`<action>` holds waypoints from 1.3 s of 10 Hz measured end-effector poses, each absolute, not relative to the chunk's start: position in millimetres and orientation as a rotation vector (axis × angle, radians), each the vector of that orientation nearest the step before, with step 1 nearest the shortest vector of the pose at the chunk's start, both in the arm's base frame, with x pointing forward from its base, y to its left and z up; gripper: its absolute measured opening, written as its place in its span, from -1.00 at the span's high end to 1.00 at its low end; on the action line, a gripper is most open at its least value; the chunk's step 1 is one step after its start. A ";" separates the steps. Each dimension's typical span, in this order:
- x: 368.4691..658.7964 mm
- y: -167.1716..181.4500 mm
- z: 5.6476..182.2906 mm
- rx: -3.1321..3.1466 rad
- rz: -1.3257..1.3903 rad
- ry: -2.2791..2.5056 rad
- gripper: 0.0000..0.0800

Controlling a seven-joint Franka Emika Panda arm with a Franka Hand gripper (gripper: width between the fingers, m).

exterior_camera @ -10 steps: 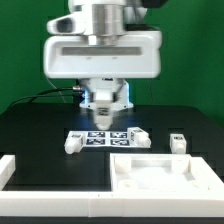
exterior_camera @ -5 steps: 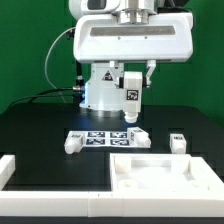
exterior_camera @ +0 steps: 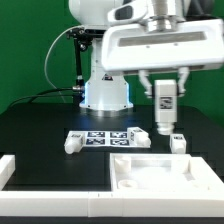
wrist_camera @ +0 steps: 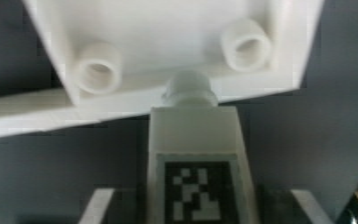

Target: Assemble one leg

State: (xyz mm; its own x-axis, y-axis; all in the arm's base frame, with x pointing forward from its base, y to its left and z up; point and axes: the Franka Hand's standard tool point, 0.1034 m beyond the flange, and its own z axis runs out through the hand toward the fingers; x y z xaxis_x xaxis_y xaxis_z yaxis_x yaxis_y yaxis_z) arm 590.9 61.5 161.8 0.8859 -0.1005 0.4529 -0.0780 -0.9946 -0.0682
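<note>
My gripper (exterior_camera: 165, 98) is shut on a small white leg (exterior_camera: 165, 106) with a black-and-white tag, and holds it upright in the air at the exterior view's right. In the wrist view the held leg (wrist_camera: 197, 150) sits between my fingers (wrist_camera: 105, 205), its tip pointing at the large white panel (wrist_camera: 158, 60), which has four round holes, two of them in this view. The panel (exterior_camera: 160, 176) lies on the table in front, below the gripper. Loose legs lie at the left (exterior_camera: 73, 143), the right (exterior_camera: 178, 142) and beside the marker board's right end (exterior_camera: 140, 137).
The marker board (exterior_camera: 103, 137) lies flat in the middle of the black table. A white L-shaped rail (exterior_camera: 12, 168) runs along the front left. The robot's base (exterior_camera: 105, 95) stands at the back.
The gripper rose from low over the marker board with the leg in it and moved toward the exterior view's right, over the panel's far edge.
</note>
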 end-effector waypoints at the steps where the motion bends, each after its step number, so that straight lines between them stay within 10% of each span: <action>1: 590.0 58.6 162.2 -3.006 -0.724 0.147 0.29; 13: 625.0 108.3 107.1 -2.989 -0.965 -0.163 0.29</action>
State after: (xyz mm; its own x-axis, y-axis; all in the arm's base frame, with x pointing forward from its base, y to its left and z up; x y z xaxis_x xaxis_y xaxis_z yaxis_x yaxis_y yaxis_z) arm 625.0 108.3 107.1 0.8062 0.0993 0.5832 0.0973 -0.9946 0.0348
